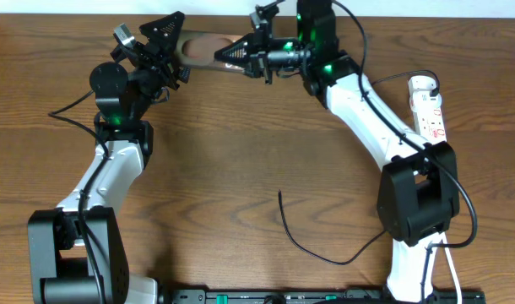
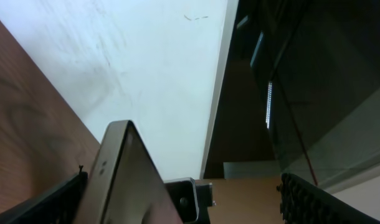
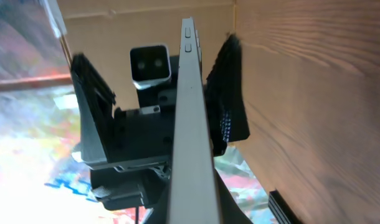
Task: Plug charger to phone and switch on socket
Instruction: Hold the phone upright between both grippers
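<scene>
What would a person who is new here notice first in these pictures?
The phone is at the far edge of the table, between the left hand and the right hand. The black charger lies loose near the front, its tip free and far from the phone. The white socket lies at the far right.

Table wood-grain, matt; phone back glossy, edge satin metal-look; socket smooth white plastic.
</scene>
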